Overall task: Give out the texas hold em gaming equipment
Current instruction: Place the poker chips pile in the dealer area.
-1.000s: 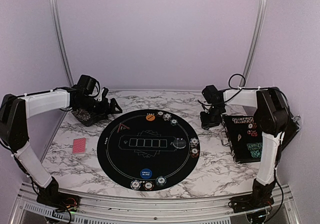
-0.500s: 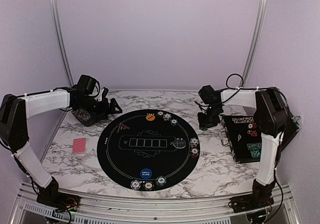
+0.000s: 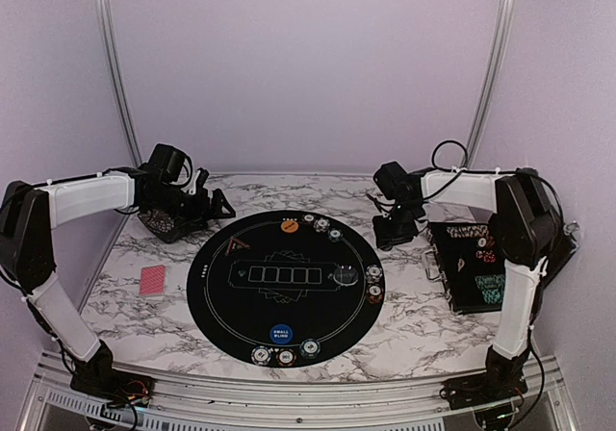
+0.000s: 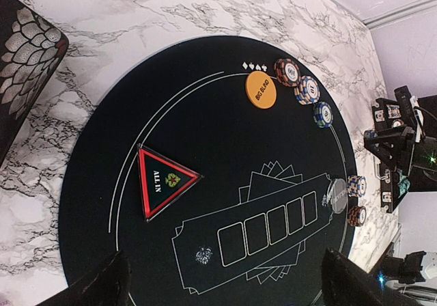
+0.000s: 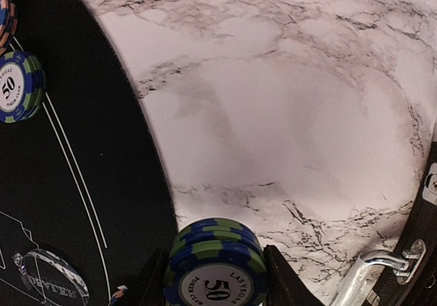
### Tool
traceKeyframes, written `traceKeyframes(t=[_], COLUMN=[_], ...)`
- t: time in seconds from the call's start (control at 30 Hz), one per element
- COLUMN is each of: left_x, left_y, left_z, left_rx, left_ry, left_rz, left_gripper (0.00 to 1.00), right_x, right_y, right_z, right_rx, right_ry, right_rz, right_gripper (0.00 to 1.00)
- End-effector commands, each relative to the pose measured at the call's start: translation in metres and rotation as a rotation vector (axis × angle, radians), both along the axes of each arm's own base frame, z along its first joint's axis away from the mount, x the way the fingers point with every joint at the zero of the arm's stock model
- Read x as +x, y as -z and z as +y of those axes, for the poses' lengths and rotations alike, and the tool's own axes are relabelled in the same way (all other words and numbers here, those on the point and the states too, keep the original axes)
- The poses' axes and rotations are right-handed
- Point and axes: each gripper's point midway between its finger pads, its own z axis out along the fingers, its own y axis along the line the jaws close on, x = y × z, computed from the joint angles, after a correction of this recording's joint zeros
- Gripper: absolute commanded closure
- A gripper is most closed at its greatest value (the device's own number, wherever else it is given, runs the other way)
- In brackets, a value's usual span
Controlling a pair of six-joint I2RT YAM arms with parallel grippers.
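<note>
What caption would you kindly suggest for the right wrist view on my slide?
Right gripper holding a stack of blue-and-green chips over the marble table, beside the black mat.

mat [image 4: 205,115]: black, white lines
chip stack [image 5: 215,258]: blue and green stripes
button [image 4: 261,89]: orange
cards [image 3: 153,281]: red, maybe patterned
table [image 5: 273,115]: white, grey veins

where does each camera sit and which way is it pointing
top external: high behind the bases, looking down on marble table and black mat; both arms show.
left wrist: on the left arm, looking across the mat toward the right arm; open left gripper at bottom.
right wrist: on the right arm, looking down at the mat's edge; right gripper holds a blue-green chip stack.
shared: top and left wrist both show the orange button.
</note>
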Motion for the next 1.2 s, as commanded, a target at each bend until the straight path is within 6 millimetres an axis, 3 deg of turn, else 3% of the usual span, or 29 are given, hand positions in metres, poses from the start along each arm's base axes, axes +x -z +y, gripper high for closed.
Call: traceKeyframes(t=[0.0,0.67,1.17], left_x=[0.0,-0.001,-0.001], left_y=[-0.003,-0.001,0.0], left_z=[0.001,0.001,0.001], left_rx=[0.0,0.0,0.002], left_ry=[-0.001,-0.002,-0.003], left_rz=[-0.011,-0.005,-0.002], left_gripper=[0.01,0.01,0.01], right_x=[0.003,-0.013,-0.02], right_y=[-0.02,-0.014,0.004], right_z=[0.014,0.045,0.053], right_rx=[0.028,0.054,0.051], right_ry=[-0.003,-0.047,-0.058], right_rz=[-0.045,-0.024,0.004], right_gripper=[0.82,0.82,0.81])
